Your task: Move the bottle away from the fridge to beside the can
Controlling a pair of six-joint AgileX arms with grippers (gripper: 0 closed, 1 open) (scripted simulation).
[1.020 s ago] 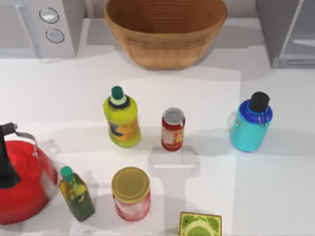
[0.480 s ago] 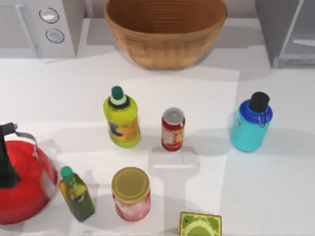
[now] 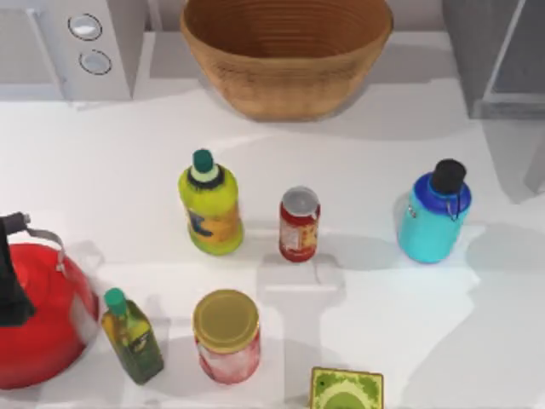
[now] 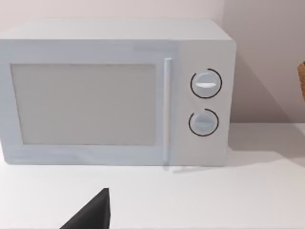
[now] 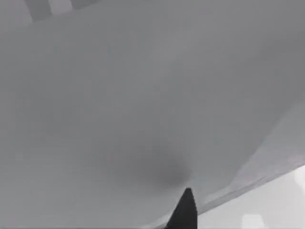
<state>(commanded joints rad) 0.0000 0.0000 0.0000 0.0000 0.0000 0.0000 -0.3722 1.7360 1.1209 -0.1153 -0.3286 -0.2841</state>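
Bottle (image 3: 433,223) upright on surface (image 3: 477,341), right of can (image 3: 299,224), well apart; fridge (image 3: 498,55) behind bottle. Jaws' state: cannot tell.

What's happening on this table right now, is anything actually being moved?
Nothing is being held yet. The turquoise bottle stands upright on the right side of the table, in front of the grey fridge, well apart from the red can near the middle. The job is to set it beside that can. The left wrist view faces a white microwave; the right wrist view looks at a plain grey surface.
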